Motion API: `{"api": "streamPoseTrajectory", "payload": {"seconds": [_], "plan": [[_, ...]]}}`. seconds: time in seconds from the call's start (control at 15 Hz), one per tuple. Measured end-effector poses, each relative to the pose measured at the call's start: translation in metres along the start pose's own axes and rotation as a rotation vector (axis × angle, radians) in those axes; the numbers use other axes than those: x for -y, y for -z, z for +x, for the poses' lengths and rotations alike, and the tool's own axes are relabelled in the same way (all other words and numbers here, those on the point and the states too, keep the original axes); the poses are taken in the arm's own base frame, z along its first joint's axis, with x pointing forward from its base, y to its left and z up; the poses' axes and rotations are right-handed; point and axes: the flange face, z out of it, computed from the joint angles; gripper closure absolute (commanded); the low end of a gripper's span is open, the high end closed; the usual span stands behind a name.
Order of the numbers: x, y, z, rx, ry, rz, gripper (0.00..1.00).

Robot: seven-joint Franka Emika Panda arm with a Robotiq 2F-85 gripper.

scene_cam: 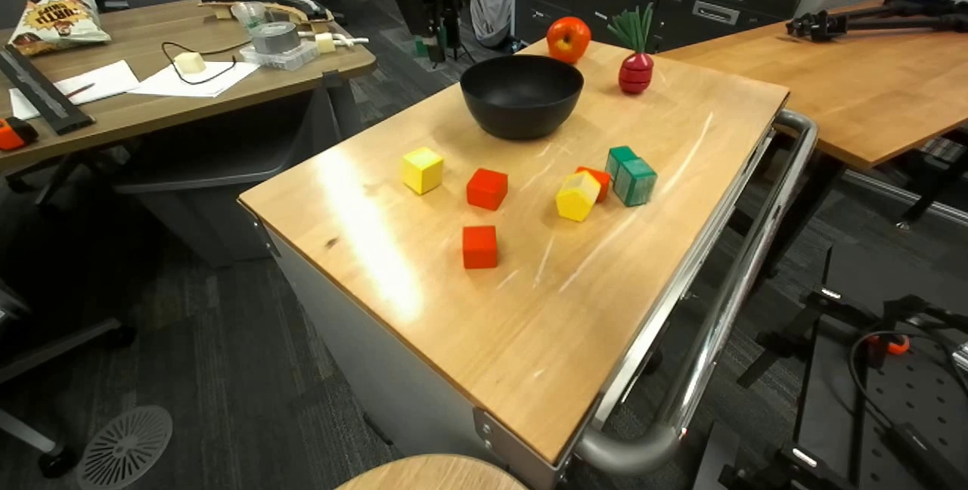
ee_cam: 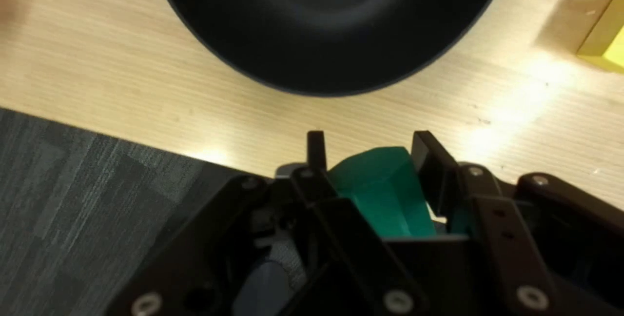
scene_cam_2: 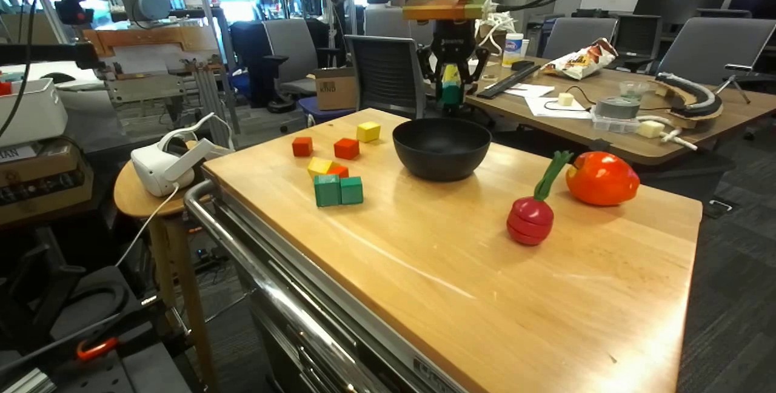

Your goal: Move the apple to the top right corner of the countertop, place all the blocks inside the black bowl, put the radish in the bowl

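Green smooth-faced block (ee_cam: 390, 194): gripped between both fingers of the black jointed gripper (scene_cam_2: 450, 99), raised and just outside the rim of the round matte black bowl (ee_cam: 331, 57). Filling the bowl with blocks looks to be the step in hand. From the wrist view, the bowl lies at 12 o'clock of the held block, so the next move calls for carrying it that way, clear over the rim, then lowering and releasing.

Clock directions from the bowl, in an exterior view, on the light wooden rectangular worktop (scene_cam: 544, 354): glossy orange-red round apple (scene_cam: 569, 39) at 1, near a far corner, though I cannot tell whether it is the corner asked for; dark-red round radish with green leaves (scene_cam: 636, 71) between 2 and 3; two green cubes (scene_cam: 634, 179), apparently touching, at 4; faceted yellow block (scene_cam: 577, 198) partly hiding a half-hidden red block (scene_cam: 601, 180) at 5; upper red cube (scene_cam: 487, 189) and lower red cube (scene_cam: 479, 246) between 6 and 7; plain yellow cube (scene_cam: 422, 170) at 8.

Lettering: a crumpled snack bag (scene_cam: 62, 13), between 9 and 10, appears to read "TURTLE CHIPS". In an exterior view, a brown cardboard box (scene_cam_2: 335, 88) at 10 o'clock says "KIND".
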Motion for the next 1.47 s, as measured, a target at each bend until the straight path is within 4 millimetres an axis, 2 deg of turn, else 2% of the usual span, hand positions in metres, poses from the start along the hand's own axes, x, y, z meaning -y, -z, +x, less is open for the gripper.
{"api": "streamPoseTrajectory", "payload": {"seconds": [0.4, 0.67, 0.73, 0.8, 0.93, 1.07, 1.13, 1.2, 1.47], "plan": [[-0.027, -0.009, -0.056, 0.104, -0.212, 0.06, 0.78], [-0.043, -0.034, -0.103, 0.202, -0.289, 0.102, 0.78], [-0.046, -0.043, -0.116, 0.229, -0.299, 0.111, 0.49], [-0.047, -0.052, -0.128, 0.252, -0.307, 0.121, 0.27], [-0.046, -0.065, -0.146, 0.254, -0.309, 0.127, 0.24], [-0.042, -0.068, -0.157, 0.204, -0.304, 0.119, 0.1], [-0.039, -0.066, -0.161, 0.168, -0.297, 0.113, 0.03], [-0.037, -0.061, -0.165, 0.129, -0.29, 0.106, 0.0], [-0.029, -0.035, -0.181, -0.037, -0.259, 0.071, 0.0]]}}
